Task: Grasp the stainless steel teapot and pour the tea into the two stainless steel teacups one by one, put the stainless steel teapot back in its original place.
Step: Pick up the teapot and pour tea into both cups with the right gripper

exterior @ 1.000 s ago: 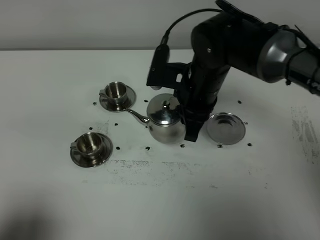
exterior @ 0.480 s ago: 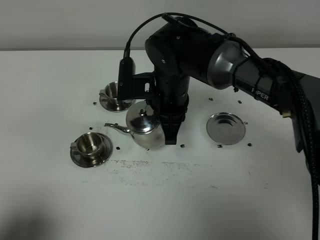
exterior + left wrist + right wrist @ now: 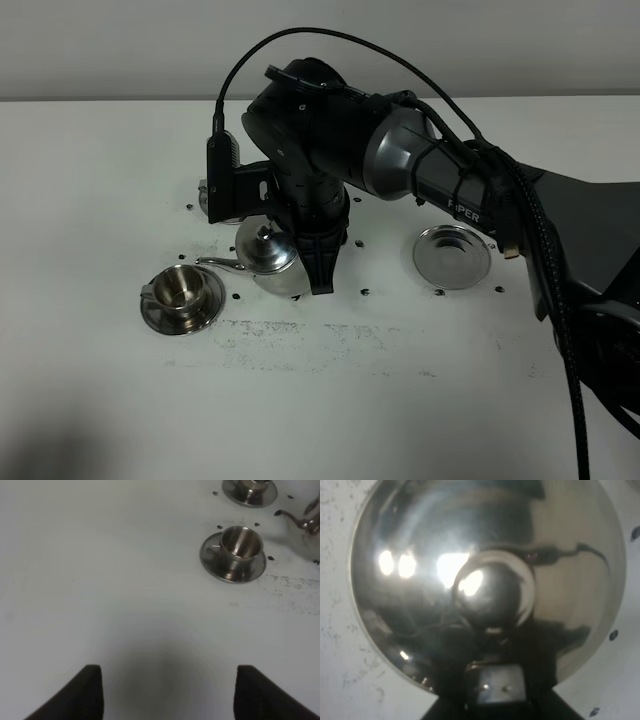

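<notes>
Wide white tabletop, and the bulky black right arm is stretched right across the middle of it. Its right gripper points straight down, clenched on the handle side of the shiny squat stainless steel teapot. The pot leans, its thin curved spout aimed at the near small steel teacup on its round saucer, close by the spout tip. Whether the pot's base clears the table, the high camera doesn't settle.

Well apart from the teapot, on the side away from the spout, lies the flat round steel disc. The far small steel teacup, behind the teapot, is almost hidden by the arm from up high. The left wrist camera catches it, cut by the frame edge, along with the spout.

The left gripper is released, dark fingers spread wide, well away from the teapot. The right wrist camera gives only the domed lid and round knob, filling its picture.
</notes>
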Controlling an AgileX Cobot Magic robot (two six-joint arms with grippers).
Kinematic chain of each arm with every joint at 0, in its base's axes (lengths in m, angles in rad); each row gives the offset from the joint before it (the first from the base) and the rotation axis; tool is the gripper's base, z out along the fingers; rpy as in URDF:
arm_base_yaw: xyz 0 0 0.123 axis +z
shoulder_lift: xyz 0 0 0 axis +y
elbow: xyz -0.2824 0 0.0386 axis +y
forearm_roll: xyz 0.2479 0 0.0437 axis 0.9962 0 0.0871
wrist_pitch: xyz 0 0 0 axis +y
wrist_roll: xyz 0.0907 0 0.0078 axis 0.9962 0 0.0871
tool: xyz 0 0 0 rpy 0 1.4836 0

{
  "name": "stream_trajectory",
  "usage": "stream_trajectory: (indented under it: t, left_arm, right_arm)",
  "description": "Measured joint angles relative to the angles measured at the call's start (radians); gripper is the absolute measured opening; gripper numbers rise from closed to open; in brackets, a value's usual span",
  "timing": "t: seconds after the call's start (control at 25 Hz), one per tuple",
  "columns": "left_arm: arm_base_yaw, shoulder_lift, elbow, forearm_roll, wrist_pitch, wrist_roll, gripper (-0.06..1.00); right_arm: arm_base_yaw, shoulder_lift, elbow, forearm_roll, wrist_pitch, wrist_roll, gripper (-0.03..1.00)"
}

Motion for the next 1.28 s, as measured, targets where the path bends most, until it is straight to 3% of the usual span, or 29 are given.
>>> stream_trajectory:
  t: [1.28]
  left_arm:
    - [0.0,0.0,0.0,-0.001,0.0,0.0,0.54]
  right_arm:
    - [0.104,0.019,-0.001,-0.251,-0.065,0.025,0.18]
